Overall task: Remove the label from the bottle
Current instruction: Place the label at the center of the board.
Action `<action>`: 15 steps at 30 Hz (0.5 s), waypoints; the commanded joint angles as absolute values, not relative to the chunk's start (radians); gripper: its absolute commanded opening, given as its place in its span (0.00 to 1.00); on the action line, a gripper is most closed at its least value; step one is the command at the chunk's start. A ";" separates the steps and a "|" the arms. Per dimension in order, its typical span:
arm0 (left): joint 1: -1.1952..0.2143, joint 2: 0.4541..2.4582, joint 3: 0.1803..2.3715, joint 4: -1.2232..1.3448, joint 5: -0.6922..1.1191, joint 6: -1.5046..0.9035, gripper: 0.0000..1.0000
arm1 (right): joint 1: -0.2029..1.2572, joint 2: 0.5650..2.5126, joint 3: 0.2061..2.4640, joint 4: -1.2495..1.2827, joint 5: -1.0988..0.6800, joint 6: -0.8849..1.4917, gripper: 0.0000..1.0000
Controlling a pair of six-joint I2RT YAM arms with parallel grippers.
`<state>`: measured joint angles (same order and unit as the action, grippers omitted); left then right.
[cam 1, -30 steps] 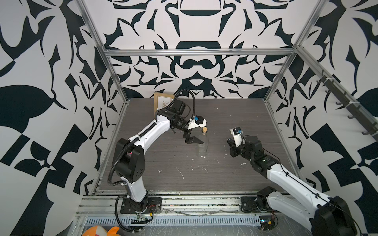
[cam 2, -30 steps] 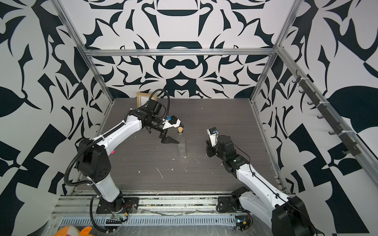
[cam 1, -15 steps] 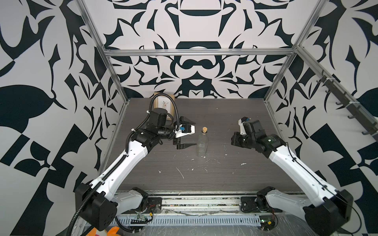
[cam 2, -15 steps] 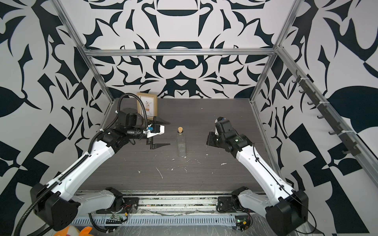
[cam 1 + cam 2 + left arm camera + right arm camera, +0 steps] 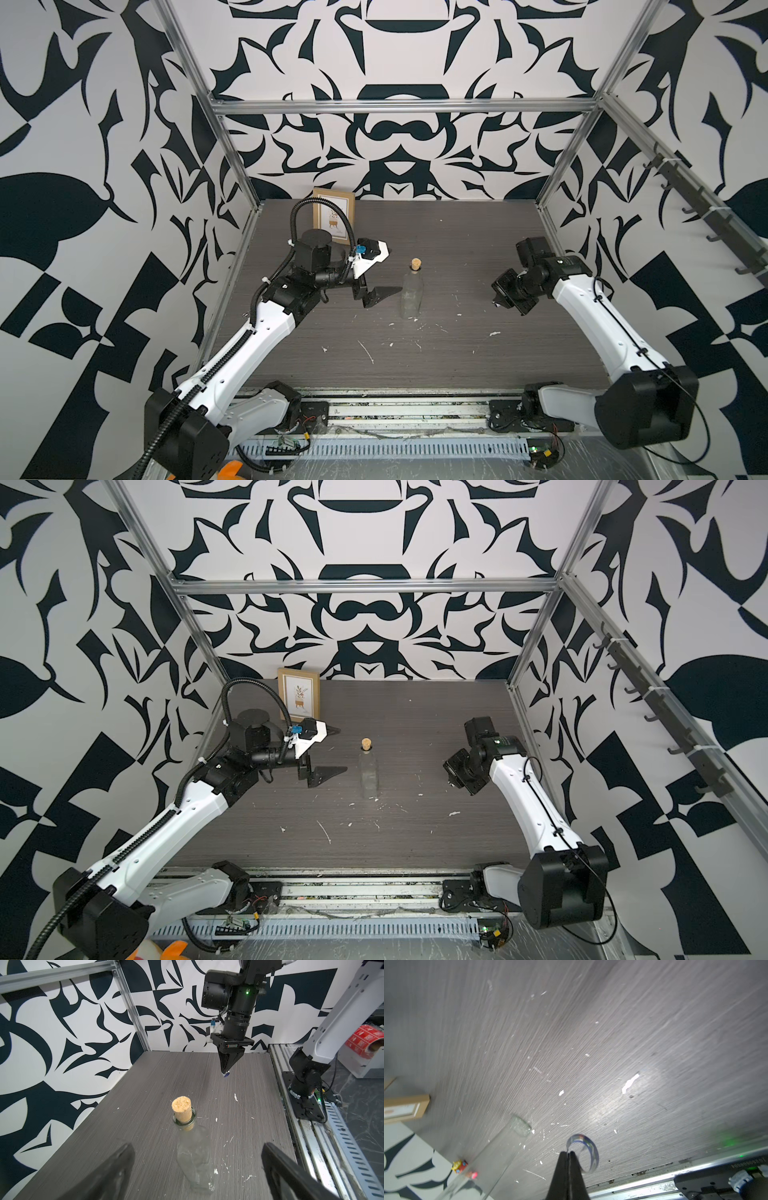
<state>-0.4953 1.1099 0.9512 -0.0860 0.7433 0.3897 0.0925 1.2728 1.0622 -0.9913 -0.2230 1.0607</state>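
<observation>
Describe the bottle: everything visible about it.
The bottle is slim, clear glass, seemingly empty, with a short neck plugged by a tan cork. It stands upright near the middle of the grey wood-grain table, its sides bare of any sticker. Small white scraps lie round its base. Nothing grips it; only the table touches it.

On the counter (image 5: 457,232): bottle (image 5: 411,293), upright, at centre. To its left, just beside it and apart: left gripper (image 5: 343,749). Well to its right, above the counter: right gripper (image 5: 496,303), with the label (image 5: 594,1153) between its jaws. Rear left, against the back wall: picture frame (image 5: 334,216). Before the bottle: scraps (image 5: 365,351).
</observation>
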 commanded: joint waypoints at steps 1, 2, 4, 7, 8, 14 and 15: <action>-0.494 1.092 0.924 -0.042 0.746 0.337 0.99 | 0.085 1.289 1.051 -1.040 -0.177 1.129 0.00; -0.494 1.096 0.917 -0.037 0.744 0.336 0.99 | 0.082 1.294 1.048 -1.039 -0.174 1.138 0.00; -0.493 1.101 0.908 -0.027 0.741 0.334 0.99 | 0.078 1.303 1.045 -1.031 -0.168 1.147 0.00; -0.494 1.116 0.900 -0.011 0.741 0.338 0.99 | 0.068 1.323 1.045 -1.029 -0.166 1.148 0.00; -0.494 1.123 0.901 -0.011 0.741 0.342 0.99 | 0.062 1.332 1.043 -1.027 -0.168 1.147 0.00; -0.495 1.147 0.890 0.011 0.742 0.353 1.00 | 0.035 1.414 1.039 -0.962 -0.211 1.090 0.00; -0.497 1.147 0.887 0.013 0.742 0.354 0.99 | 0.031 1.434 1.041 -0.925 -0.233 1.063 0.00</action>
